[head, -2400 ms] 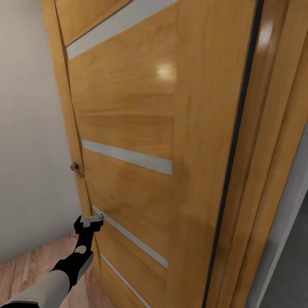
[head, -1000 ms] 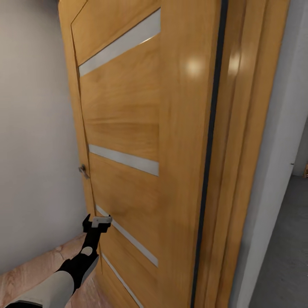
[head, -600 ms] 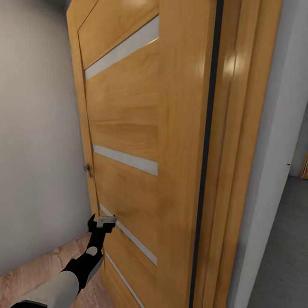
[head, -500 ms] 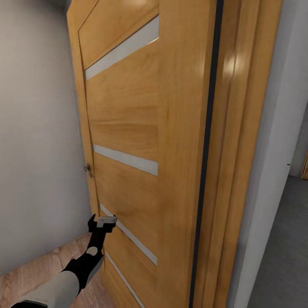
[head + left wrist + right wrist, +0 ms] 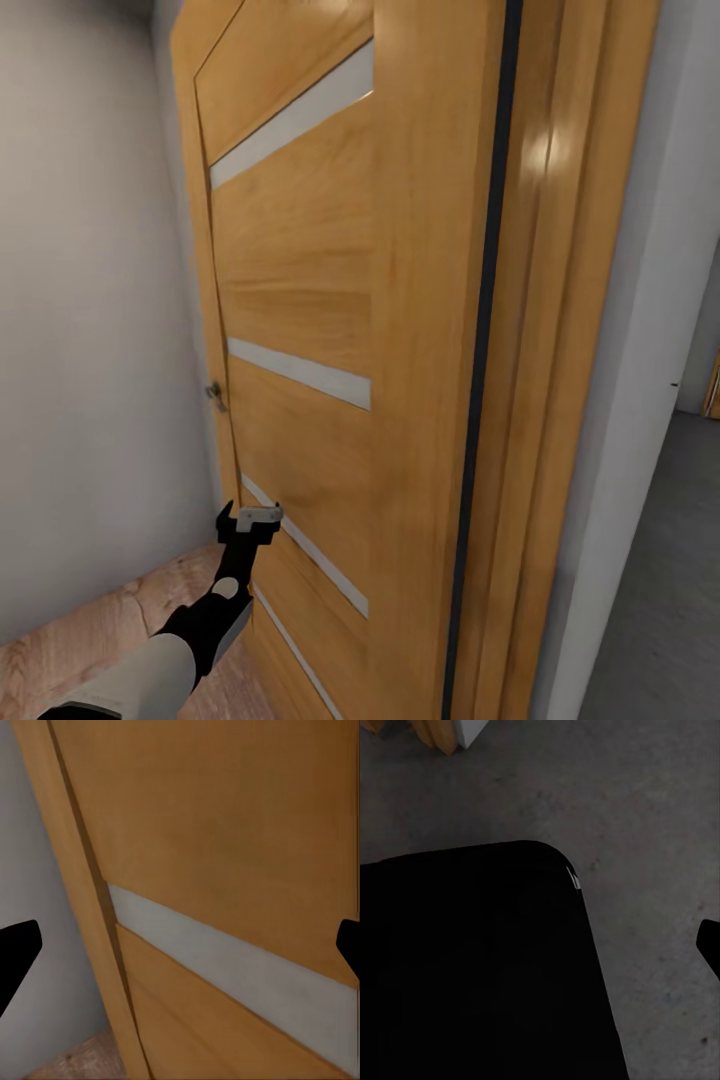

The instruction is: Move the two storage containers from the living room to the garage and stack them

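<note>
The two storage containers are out of view. An orange-wood door (image 5: 300,300) with frosted strips stands ajar in front of me. My left gripper (image 5: 250,520) is open, its fingertips against the door's lower part beside a frosted strip (image 5: 225,960). The left wrist view has the left gripper (image 5: 180,945) close to the door face, fingers wide apart with nothing between them. Past the door frame (image 5: 560,350), the garage's dark grey concrete floor (image 5: 670,600) shows. In the right wrist view, one fingertip (image 5: 709,943) of my right gripper hangs over that floor (image 5: 660,832), holding nothing.
A plain grey-white wall (image 5: 90,350) and light wood planks (image 5: 80,650) lie left of the door. A small metal handle (image 5: 215,393) sits on the door's far edge. A white wall edge (image 5: 640,350) borders the opening. A black body (image 5: 472,967) covers much of the right wrist view.
The door has swung further away from me, its far edge and handle shifting right, and my left gripper has moved right with it. Earlier the whole view drew back from the door, bringing more of the garage floor in.
</note>
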Robot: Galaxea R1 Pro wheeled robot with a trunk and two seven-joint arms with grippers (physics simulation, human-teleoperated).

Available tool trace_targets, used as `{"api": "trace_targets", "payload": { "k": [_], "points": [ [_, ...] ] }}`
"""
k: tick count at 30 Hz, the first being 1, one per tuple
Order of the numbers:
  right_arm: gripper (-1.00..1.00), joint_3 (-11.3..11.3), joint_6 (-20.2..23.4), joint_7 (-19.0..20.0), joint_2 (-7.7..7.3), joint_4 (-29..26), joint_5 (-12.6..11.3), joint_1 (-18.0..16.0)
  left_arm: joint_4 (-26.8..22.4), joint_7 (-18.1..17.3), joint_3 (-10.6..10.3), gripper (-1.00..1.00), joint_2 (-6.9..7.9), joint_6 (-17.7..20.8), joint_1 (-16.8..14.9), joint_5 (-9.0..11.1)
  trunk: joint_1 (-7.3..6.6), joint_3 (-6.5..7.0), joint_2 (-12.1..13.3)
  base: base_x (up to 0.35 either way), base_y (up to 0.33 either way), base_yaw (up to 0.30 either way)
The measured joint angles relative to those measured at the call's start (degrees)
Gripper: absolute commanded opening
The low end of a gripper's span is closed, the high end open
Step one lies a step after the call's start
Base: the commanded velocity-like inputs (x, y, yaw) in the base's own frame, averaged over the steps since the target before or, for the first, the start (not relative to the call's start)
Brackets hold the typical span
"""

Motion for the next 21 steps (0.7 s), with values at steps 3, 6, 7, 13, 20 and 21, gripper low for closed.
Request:
{"api": "trace_targets", "payload": {
  "k": [3,6,7,13,20,21],
  "points": [
    [1.0,0.0,0.0,0.0,-0.02,0.0,0.0,0.0,0.02,-0.01,-0.01,1.0,-0.28,0.01,0.0,0.02,0.0,0.0,0.0,0.0,0.0,0.0],
    [1.0,0.0,0.0,0.0,-0.02,0.0,0.0,0.0,0.05,-0.01,-0.03,1.0,-0.56,0.0,0.0,0.02,0.0,0.0,0.0,0.0,0.0,0.0],
    [1.0,0.0,0.0,0.0,-0.02,0.0,0.0,0.0,0.04,-0.02,-0.07,1.0,-0.64,0.01,0.0,-0.01,0.0,0.0,0.0,0.0,0.0,0.0],
    [1.0,0.0,0.0,0.0,-0.03,0.0,-0.01,0.0,0.0,-0.07,-0.26,1.0,-0.69,0.09,0.0,-0.18,0.0,0.0,0.0,0.0,0.0,0.0],
    [1.0,0.0,0.0,0.0,-0.03,0.0,-0.03,0.0,0.04,-0.08,-0.19,1.0,-0.85,0.07,0.0,-0.19,0.0,0.0,0.0,0.0,0.0,0.0],
    [1.0,0.0,0.0,0.0,-0.03,0.0,-0.02,0.0,0.06,-0.06,-0.1,1.0,-0.97,0.03,0.0,-0.08,0.0,0.0,0.0,0.0,0.0,0.0]
  ]
}}
